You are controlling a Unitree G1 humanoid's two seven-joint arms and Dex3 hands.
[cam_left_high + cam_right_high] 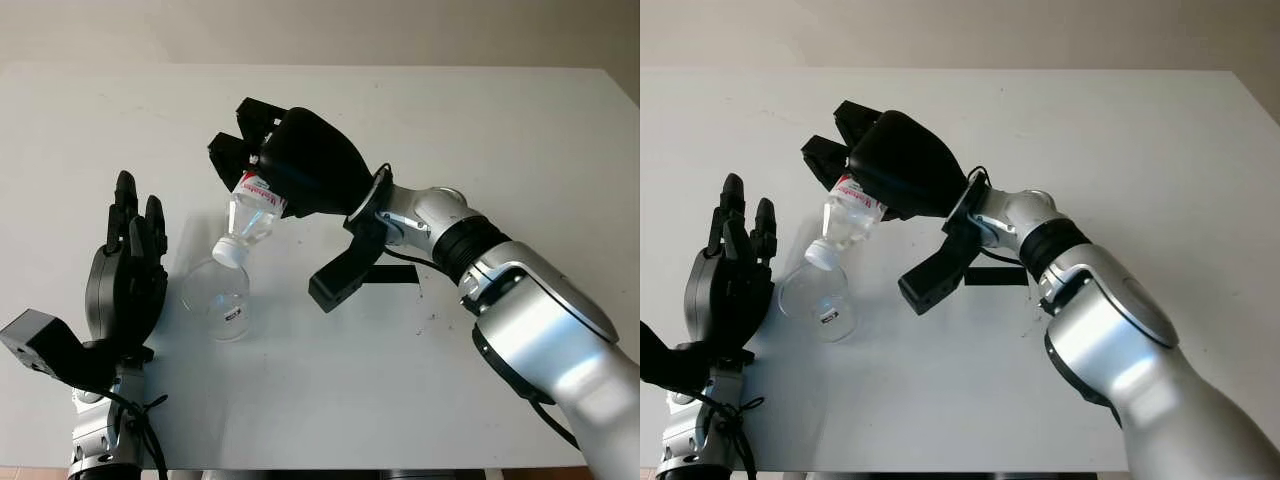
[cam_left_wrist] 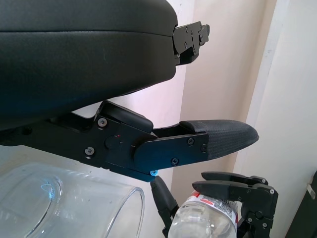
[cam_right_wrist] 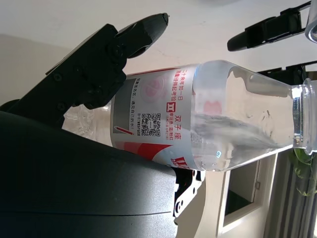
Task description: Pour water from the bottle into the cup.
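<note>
From the head, we see a white table point(image 1: 500, 130) meeting a pale wall; the right hand point(image 1: 300, 160) grips the bottle point(image 1: 250, 215), tilted neck-down with its mouth at the rim of the cup point(image 1: 217, 297), while the left hand point(image 1: 125, 280) is open just beside the cup. At the left wrist, we see the cup's rim point(image 2: 74, 198) near the fingers point(image 2: 218, 139), the bottle point(image 2: 205, 220) beyond, against a beige wall. At the right wrist, we see the fingers point(image 3: 99, 64) clamping the labelled bottle point(image 3: 208, 114).

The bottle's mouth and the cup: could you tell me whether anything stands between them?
The bottle's white cap does. The right hand holds the bottle tilted, its mouth just above the cup rim. The open left hand stands beside the cup, not between.
</note>
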